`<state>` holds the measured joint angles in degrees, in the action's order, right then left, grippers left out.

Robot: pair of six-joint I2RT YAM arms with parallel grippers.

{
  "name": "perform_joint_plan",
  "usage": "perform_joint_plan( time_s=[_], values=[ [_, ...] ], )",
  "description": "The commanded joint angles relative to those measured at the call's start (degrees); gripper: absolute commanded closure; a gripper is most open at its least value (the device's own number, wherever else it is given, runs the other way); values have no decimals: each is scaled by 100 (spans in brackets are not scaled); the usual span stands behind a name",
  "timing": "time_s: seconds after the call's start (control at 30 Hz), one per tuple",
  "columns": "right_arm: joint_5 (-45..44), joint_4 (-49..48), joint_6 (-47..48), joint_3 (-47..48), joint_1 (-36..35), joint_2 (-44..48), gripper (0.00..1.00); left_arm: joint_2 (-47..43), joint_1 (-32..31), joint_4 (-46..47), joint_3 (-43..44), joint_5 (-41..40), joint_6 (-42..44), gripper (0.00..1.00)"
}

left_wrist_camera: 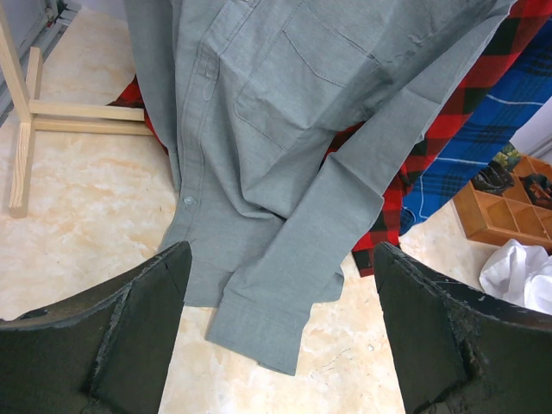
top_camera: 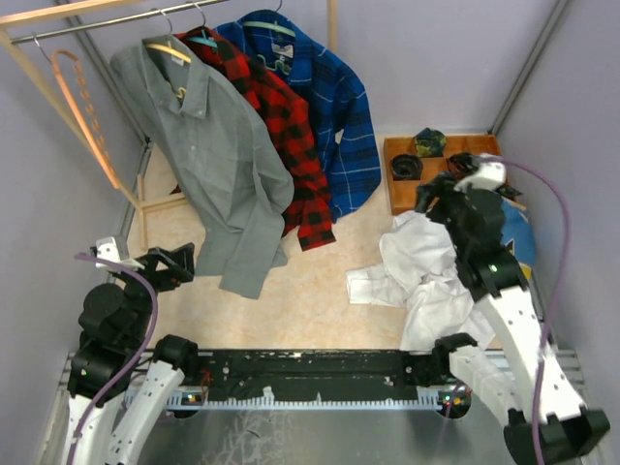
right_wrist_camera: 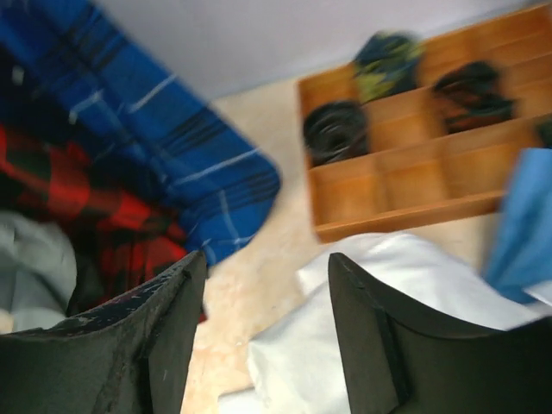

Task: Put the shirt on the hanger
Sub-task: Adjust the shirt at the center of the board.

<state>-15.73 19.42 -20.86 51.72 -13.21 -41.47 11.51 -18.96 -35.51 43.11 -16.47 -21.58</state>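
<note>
1. At the lower left of the overhead view, the left gripper (top_camera: 172, 263) is raised well above the table, its arm folded back over its base. It points toward the hem of the shirt (top_camera: 223, 184) and stops just short of it. The fingers are spread and hold nothing. The shirt hangs on the hanger (top_camera: 170, 48) from the rail (top_camera: 116, 19) at the upper left, overlapping the red-black plaid shirt (top_camera: 291, 136). On the right, the right gripper (top_camera: 436, 199) is raised over the white shirt (top_camera: 417, 266), near the wooden tray (top_camera: 397, 199), with nothing in it. A strip of bare tabletop (top_camera: 320, 291) separates the two garments. Dark marks near the collar of the blue plaid shirt (top_camera: 334, 107) are too small to read.

2. Across the left wrist view, the left gripper (left_wrist_camera: 280, 259) is wide open and empty. The shirt (left_wrist_camera: 285, 112) fills the upper middle, chest pocket (left_wrist_camera: 293, 86) showing. Its sleeve cuff (left_wrist_camera: 259, 319) lies on the tabletop between the fingers (left_wrist_camera: 147, 319), touching neither. The rack foot (left_wrist_camera: 30, 112) stands at the left edge.

3. Low in the blurred right wrist view, the right gripper (right_wrist_camera: 265, 263) is parted and empty, above the edge of the white shirt (right_wrist_camera: 362, 310). The wooden tray (right_wrist_camera: 388, 190) lies at the upper right, and the shirt (right_wrist_camera: 30, 259) shows only at the left edge.
</note>
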Motion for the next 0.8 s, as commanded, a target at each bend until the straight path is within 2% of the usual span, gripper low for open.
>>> perform_joint_plan(
  time_s=[0.0, 0.1, 0.23, 0.33, 0.47, 0.57, 0.67, 0.77],
  values=[
    [2329, -1191, -419, -112, 40, -1312, 35, 60, 26, 124, -23, 12, 45, 9],
    [2408, -1936, -551, -146, 42, -2207, 27, 81, 33, 136, -23, 28, 53, 8],
    [2311, -2976, -781, -78, -158, -3351, 27, 126, 32, 124, -23, 11, 53, 8],
    [1612, -3304, -540, 194, -683, -4203, 28, 173, 37, 112, -20, -3, 52, 8],
    [1379, -3810, -643, 592, -1072, -5380, 32, 168, 37, 108, -20, -15, 37, 8],
    [1295, -4065, -662, 886, -1213, -6082, 33, 150, 33, 108, -16, -19, 33, 8],
    [1093, -4170, -809, 1174, -1254, -6594, 30, 150, 33, 106, -21, -23, 39, 8],
    [974, -4301, -1055, 1443, -1270, -6981, 36, 157, 37, 106, -14, -32, 47, 8]
  ],
)
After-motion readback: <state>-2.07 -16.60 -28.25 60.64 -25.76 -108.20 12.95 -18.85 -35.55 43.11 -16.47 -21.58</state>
